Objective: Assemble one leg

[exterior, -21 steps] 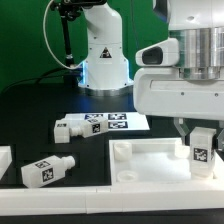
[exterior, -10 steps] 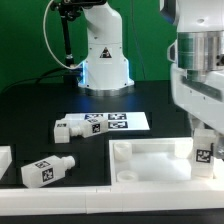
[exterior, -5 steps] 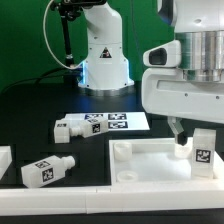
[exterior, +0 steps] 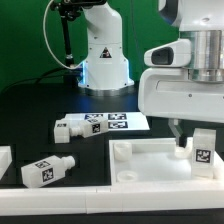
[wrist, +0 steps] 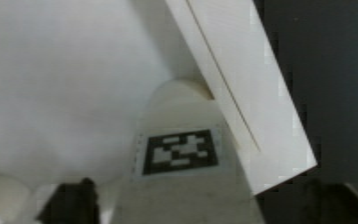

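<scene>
My gripper point(exterior: 198, 135) stands over the corner of the large white tray-like panel point(exterior: 150, 160) at the exterior view's right. It is open around a white leg point(exterior: 201, 152) that stands upright in that corner, its tag facing the camera. In the wrist view the leg point(wrist: 181, 150) sits between my dark fingers point(wrist: 78, 200), pressed against the panel's raised wall point(wrist: 247, 80). The leg's lower end is hidden in the corner. Two more legs lie loose on the black table: one near the front left point(exterior: 48, 171), one by the marker board point(exterior: 68, 130).
The marker board point(exterior: 118, 122) lies behind the panel. A white part point(exterior: 4, 160) shows at the left edge. The robot's base point(exterior: 103, 50) stands at the back, before a green backdrop.
My wrist has turned about the upright leg and back again. The leg stays in the panel's corner. The loose legs have not moved.
</scene>
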`<state>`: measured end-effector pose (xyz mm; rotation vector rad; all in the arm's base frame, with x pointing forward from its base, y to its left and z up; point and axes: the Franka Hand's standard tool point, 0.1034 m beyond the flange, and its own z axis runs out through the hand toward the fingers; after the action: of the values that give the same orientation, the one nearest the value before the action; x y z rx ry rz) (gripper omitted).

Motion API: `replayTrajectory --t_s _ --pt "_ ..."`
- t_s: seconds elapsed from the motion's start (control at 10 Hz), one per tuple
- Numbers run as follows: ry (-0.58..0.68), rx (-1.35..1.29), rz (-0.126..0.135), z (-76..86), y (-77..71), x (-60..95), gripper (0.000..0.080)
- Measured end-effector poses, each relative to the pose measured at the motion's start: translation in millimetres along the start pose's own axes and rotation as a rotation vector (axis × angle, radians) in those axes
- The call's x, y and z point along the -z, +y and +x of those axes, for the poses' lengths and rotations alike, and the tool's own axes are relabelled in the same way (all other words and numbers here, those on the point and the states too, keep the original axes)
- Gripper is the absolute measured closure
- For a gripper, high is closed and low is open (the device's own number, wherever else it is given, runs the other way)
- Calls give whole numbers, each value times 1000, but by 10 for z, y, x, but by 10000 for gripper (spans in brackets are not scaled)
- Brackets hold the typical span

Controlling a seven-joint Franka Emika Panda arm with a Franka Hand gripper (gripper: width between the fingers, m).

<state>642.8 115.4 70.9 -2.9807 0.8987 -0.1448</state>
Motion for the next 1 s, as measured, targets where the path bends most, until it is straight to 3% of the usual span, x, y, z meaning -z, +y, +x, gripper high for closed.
replayTrajectory --t_s 0.1,0.2,0.4,0.8,1.0 --pt "0 -80 0 5 6 0 319" --pt "3 -185 -3 28 30 4 514" --pt "1 -445 -6 18 35 2 515" --pt "-84 -1181 48 8 30 -19 515" --pt "-86 -1275 44 6 29 -22 515"
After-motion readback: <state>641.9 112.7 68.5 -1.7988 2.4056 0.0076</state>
